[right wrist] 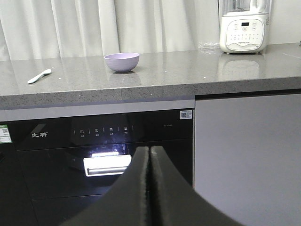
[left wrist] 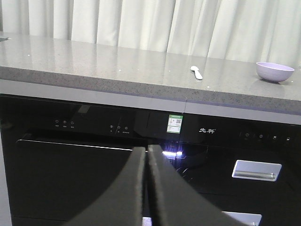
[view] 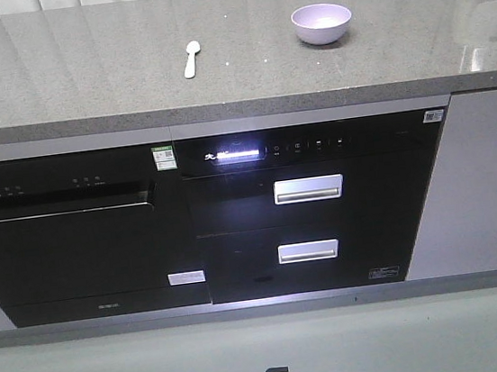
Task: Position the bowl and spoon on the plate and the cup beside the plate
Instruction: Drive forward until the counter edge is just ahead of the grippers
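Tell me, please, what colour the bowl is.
Lavender-purple bowl, clearest in the right wrist view.

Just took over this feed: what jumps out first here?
The lavender bowl and pale spoon lie apart on the grey countertop, bowl to the right in the front view. Below, a glowing white display lights the black appliance front. No plate or cup shows.
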